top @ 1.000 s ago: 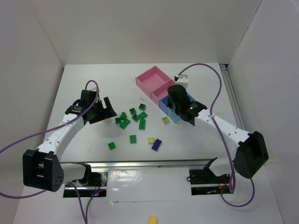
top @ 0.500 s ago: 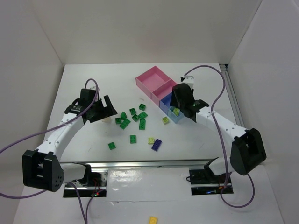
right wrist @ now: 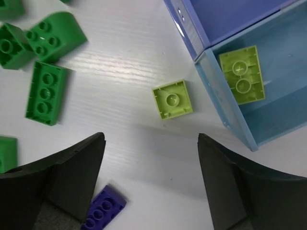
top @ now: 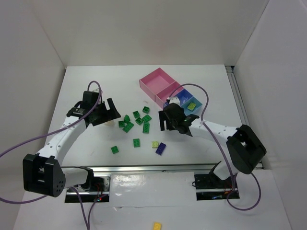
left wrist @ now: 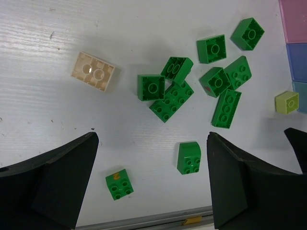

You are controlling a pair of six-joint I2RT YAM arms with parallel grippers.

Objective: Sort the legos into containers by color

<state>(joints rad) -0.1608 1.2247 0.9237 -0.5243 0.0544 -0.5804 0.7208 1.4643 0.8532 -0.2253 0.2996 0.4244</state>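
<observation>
Several bright green legos (top: 136,120) lie scattered mid-table. Among them are a dark purple brick (top: 161,148) and a pale yellow-green one (top: 155,143). My right gripper (top: 168,122) hangs open and empty just left of the containers. In the right wrist view another yellow-green brick (right wrist: 172,99) lies on the table ahead of the open right gripper (right wrist: 149,143). A further yellow-green brick (right wrist: 242,74) rests inside the light blue box (top: 193,104). My left gripper (top: 108,114) is open over the table. Its wrist view shows a cream brick (left wrist: 93,72) and the green legos (left wrist: 172,96) beyond the open left gripper (left wrist: 152,139).
The containers form a diagonal row: large pink box (top: 157,81), small pink box (top: 168,93), blue box (top: 182,98). A metal rail (top: 144,168) runs along the near edge. A lone yellow brick (top: 157,225) lies in front of it. White walls enclose the table.
My right arm swung left from over the light blue box to the table beside it and its jaws opened, leaving a yellow-green brick in that box. The left arm stayed put.
</observation>
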